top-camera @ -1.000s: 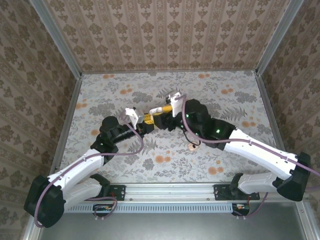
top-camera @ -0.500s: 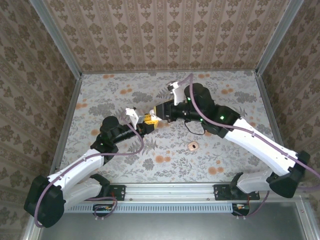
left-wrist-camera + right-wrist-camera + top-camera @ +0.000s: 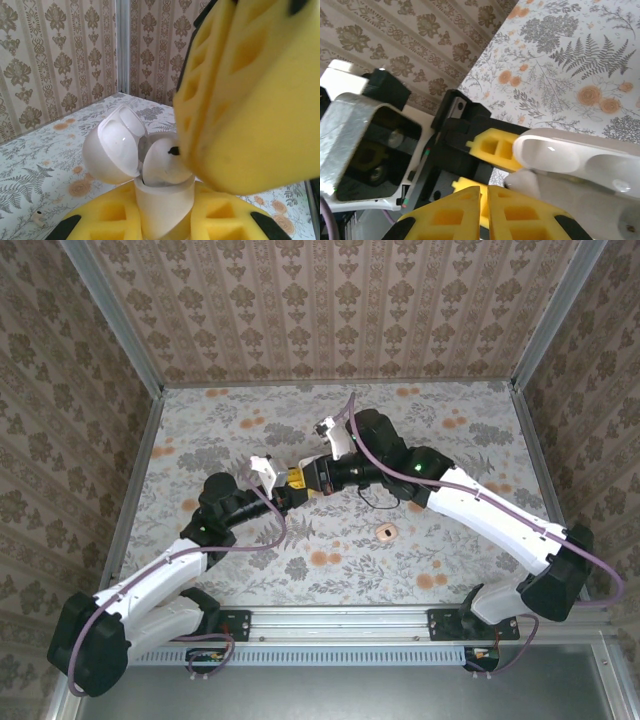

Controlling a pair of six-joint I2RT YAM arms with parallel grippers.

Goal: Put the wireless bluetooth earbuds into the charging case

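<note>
Floral desk (image 3: pixel 450 400) | left gripper (image 3: pixel 162 222) jaws grasping charging case (image 3: pixel 165 200), lid open | right gripper (image 3: pixel 487 192) jaws clenched, tips against earbud (image 3: pixel 157 162) in case mouth | second earbud (image 3: pixel 37 216) on desk, apart from case

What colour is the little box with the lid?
White; the charging case shows best in left wrist view.

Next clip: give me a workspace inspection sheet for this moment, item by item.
Surface: floral-patterned table, no spills seen.
Job's things: small white glossy charging case, lid open, one tiny white earbud at its mouth; a second tiny white piece, likely the other earbud, lies on the table.
Clutter: round pinkish-tan disc, apart from the case.
End effectors: left end effector shut on the case; right end effector shut, its yellow finger against the earbud.
Cables: purple cables along both arms, no snag seen.
Surroundings: patterned wallpaper walls.
</note>
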